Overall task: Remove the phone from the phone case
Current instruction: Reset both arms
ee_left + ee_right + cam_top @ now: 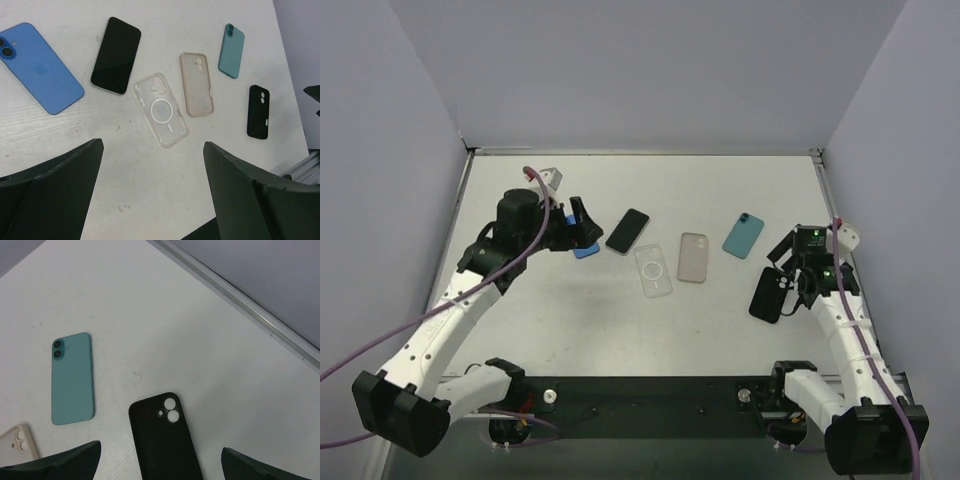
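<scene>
Six items lie in a row across the table. From left they are a blue phone (40,67) back up, a black-screen phone (116,55), an empty clear case (161,110), an empty beige case (196,84), a teal phone (231,51) back up, and a black case (258,111). My left gripper (152,190) is open and empty above bare table near the clear case. In the top view it (582,232) hovers by the blue phone (586,251). My right gripper (160,452) is open over the black case (165,437), whose camera holes show the table through them.
The teal phone (73,378) lies left of the black case, and the beige case's corner (17,442) shows at the lower left. A metal table rim (260,320) and grey walls bound the far and right sides.
</scene>
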### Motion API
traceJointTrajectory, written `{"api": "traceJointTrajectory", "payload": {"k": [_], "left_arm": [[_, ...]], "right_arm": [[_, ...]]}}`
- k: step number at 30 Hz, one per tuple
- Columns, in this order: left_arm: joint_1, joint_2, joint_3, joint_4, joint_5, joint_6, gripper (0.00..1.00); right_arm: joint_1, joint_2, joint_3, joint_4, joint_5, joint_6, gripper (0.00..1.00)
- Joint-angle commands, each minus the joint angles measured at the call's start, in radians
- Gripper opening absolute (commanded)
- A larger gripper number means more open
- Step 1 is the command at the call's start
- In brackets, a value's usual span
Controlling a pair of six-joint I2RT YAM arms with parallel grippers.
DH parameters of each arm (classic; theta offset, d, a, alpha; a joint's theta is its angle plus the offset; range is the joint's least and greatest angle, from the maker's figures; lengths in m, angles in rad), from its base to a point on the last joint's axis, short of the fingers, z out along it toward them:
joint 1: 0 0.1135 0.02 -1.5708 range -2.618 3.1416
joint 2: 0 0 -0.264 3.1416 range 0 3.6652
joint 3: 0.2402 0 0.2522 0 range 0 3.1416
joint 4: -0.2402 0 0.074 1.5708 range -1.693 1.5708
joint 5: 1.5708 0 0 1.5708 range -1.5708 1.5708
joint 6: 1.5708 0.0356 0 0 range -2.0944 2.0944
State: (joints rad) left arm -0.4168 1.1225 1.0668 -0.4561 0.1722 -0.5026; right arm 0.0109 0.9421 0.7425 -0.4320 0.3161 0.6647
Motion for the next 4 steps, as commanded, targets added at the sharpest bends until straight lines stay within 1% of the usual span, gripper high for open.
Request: {"api": "traceJointTrajectory", "payload": {"k": [1,4], "left_arm": [[0.026,-0.070,-0.048,-0.043,-0.068,0.024,0.93],[0.038,-0.098,-0.088,-0.032,-0.076,0.000,0.93]], "right_arm": [[0.015,0.000,0.001,-0.022,0.054,0.012,1.00],[0.017,0.001,0.003,-0.022,0.051,0.006,1.00]]}}
